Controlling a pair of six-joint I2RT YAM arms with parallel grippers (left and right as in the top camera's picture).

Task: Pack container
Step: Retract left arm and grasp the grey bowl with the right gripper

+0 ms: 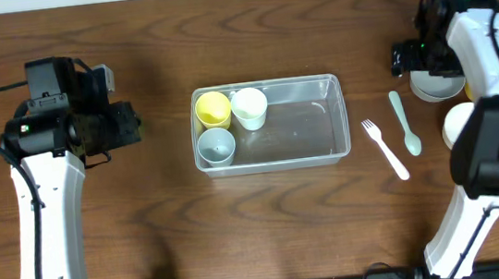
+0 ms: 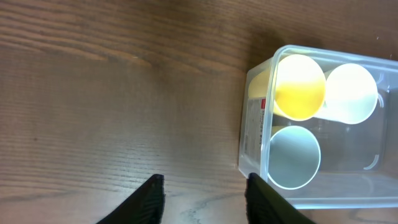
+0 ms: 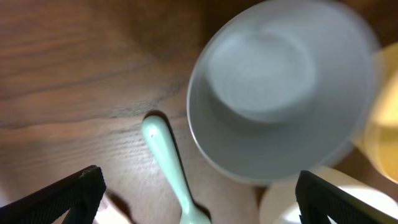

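The clear plastic container (image 1: 309, 131) lies at the table's middle. A yellow cup (image 1: 213, 109), a white cup (image 1: 249, 108) and a grey cup (image 1: 216, 147) stand in its left end. My left gripper (image 1: 127, 124) is part open and empty, just left of the container. In the left wrist view its fingers (image 2: 202, 190) hang over bare wood beside the container's corner (image 2: 254, 124). My right gripper (image 1: 420, 64) is open and empty above a grey bowl (image 1: 437, 87). In the right wrist view its fingers (image 3: 199, 190) are spread wide around the bowl (image 3: 280, 93) and a spoon handle (image 3: 166, 158).
A mint green spoon (image 1: 406, 125) and a white fork (image 1: 385, 148) lie right of the container. A white bowl (image 1: 461, 122) sits near the right edge, and a yellow bowl (image 3: 382, 124) shows beside the grey one. The container's right half holds nothing.
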